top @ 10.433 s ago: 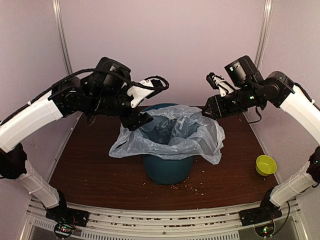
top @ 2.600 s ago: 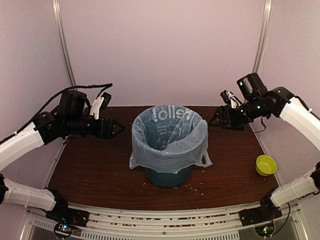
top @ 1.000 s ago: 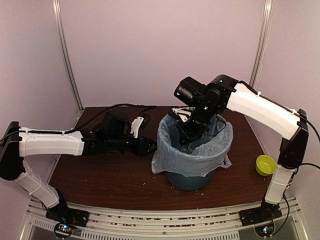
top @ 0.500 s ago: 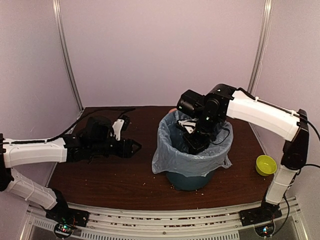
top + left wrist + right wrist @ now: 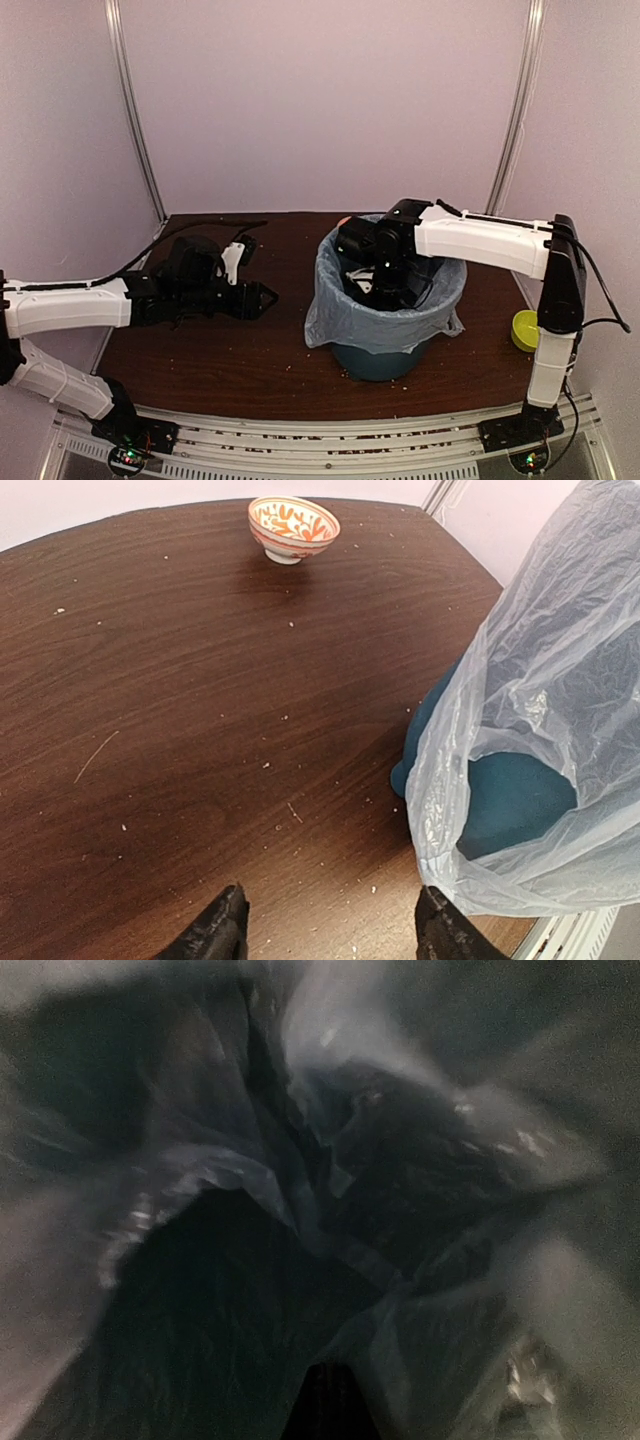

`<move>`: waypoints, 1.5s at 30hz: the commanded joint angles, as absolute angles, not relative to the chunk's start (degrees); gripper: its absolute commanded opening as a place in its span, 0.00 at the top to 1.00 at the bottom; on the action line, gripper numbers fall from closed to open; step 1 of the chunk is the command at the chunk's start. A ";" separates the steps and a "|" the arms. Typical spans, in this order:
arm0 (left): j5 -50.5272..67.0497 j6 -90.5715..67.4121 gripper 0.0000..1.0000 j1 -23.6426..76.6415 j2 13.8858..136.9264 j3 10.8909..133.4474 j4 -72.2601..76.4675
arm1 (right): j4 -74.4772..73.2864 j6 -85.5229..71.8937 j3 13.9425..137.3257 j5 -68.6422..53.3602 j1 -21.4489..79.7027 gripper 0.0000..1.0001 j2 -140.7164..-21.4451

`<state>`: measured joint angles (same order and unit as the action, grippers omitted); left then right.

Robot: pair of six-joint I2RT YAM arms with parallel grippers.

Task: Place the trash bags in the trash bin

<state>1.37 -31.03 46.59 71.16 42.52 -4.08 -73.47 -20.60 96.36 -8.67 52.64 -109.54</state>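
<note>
The teal trash bin (image 5: 375,358) stands mid-table, lined with the translucent grey-blue trash bag (image 5: 385,318), whose edge is folded out over the rim and hangs down the outside. My right arm reaches down into the bin, and the right gripper (image 5: 384,290) sits deep inside the bag. In the right wrist view its fingertips (image 5: 330,1405) meet in one dark point against crumpled bag folds (image 5: 330,1160). Low over the table left of the bin, my left gripper (image 5: 266,297) is open and empty. The left wrist view shows the bag (image 5: 540,710) and bin wall (image 5: 510,800) to the right of its fingers (image 5: 225,935).
A lime-green bowl (image 5: 527,330) sits at the table's right edge. A red-patterned bowl (image 5: 293,525) stands on the far side of the table, peeking out behind the bin (image 5: 345,221). Crumbs are scattered over the dark wooden tabletop (image 5: 200,350).
The right arm has sunk deeper into the bin, pushing the bag down. The left gripper drew back leftward from the bin, closed a little, and now holds still.
</note>
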 commanded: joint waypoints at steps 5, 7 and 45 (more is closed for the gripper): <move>0.26 -31.51 0.42 46.10 69.01 41.31 -3.01 | -67.92 -19.25 87.94 -8.15 52.80 1.00 -109.31; 0.20 -31.70 0.42 46.06 68.99 41.16 -2.98 | -66.65 -19.18 86.19 -8.54 52.75 1.00 -109.01; -0.62 -30.35 0.39 46.06 69.99 43.92 -5.46 | -59.02 -16.96 81.55 -8.13 52.78 1.00 -113.59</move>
<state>-0.03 -31.38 46.44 69.65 41.91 -7.18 -60.05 -16.69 81.25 -10.35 52.64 -114.43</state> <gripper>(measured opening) 0.602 0.009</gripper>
